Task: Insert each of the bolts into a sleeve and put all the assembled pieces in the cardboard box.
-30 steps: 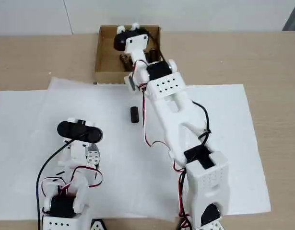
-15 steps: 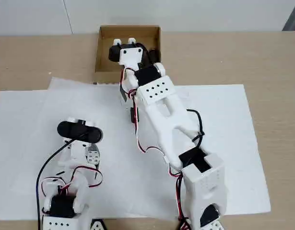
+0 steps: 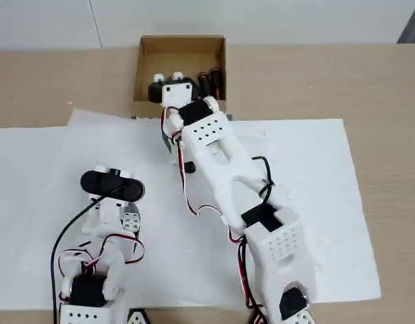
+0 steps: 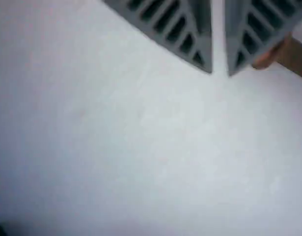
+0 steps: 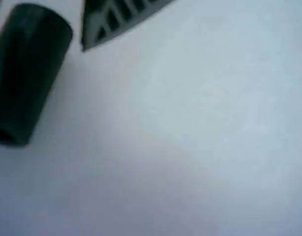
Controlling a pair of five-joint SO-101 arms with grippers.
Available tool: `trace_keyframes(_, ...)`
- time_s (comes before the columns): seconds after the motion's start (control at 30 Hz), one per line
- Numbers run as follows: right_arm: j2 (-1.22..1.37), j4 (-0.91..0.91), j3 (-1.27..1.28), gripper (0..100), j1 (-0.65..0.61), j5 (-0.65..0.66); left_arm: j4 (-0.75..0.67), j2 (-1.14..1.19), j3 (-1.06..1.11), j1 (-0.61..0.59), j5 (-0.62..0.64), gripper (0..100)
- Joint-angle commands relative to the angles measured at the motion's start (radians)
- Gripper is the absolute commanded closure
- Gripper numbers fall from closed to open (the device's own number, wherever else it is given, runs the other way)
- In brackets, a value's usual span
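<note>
I work over a light wooden table [image 3: 369, 81] with a pale wall [image 3: 274, 20] along its far edge. Most of the near half is covered by overlapping sheets of white paper [image 3: 315, 175]. I have two arms and two grippers, and there is one cardboard box and one loose sleeve that I can count. On the left, my left arm is folded close to its base at the near edge. My left gripper [image 4: 219, 73] hangs over bare paper, its two grey fingers [image 4: 182, 29] drawn almost together, with a thin slit between them and nothing in it. Further along, at the far side of the table, the cardboard box [image 3: 136, 74] sits on the wood, its near wall just touching the paper's far edge. Two dark assembled pieces [image 3: 208, 79] lie side by side in its right part. On the right, my right arm stretches from its base at the near edge, slanting across the paper so that its wrist ends at the box's near wall. My right gripper [image 3: 167, 138] hangs low over the paper, and I cannot tell how wide it stands. One black sleeve [image 5: 28, 73] lies on its side on the white paper, just beside that gripper, with nothing inside that I can make out.
</note>
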Motion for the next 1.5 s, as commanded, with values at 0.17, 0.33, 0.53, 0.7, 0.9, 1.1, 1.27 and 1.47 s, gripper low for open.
trace_keyframes(0.17, 0.036, -0.071, -0.051, 88.7, -0.004, -0.002, -0.023, -0.008, -0.004, -0.003, -0.005, 99)
trace_keyframes(0.33, 0.082, -0.073, -0.051, 88.7, -0.004, 0.000, -0.023, -0.008, -0.004, -0.003, -0.005, 99)
trace_keyframes(0.53, 0.105, -0.073, -0.051, 88.7, -0.002, -0.002, -0.023, -0.008, -0.004, -0.003, -0.005, 99)
trace_keyframes(0.7, 0.101, -0.067, -0.052, 92.0, -0.002, 0.000, -0.023, -0.008, -0.004, -0.003, -0.005, 99)
trace_keyframes(0.9, 0.045, -0.042, -0.057, 99.5, -0.002, -0.003, -0.023, -0.008, -0.004, -0.003, -0.006, 99)
trace_keyframes(1.1, -0.091, -0.001, -0.057, 99.6, -0.002, 0.000, -0.023, -0.008, -0.004, -0.003, -0.006, 99)
trace_keyframes(1.27, -0.266, 0.076, -0.057, 99.6, -0.002, -0.002, -0.021, -0.008, -0.004, -0.003, -0.006, 99)
trace_keyframes(1.47, -0.484, 0.185, -0.057, 99.6, 0.012, -0.005, -0.020, -0.008, -0.005, -0.011, -0.003, 99)
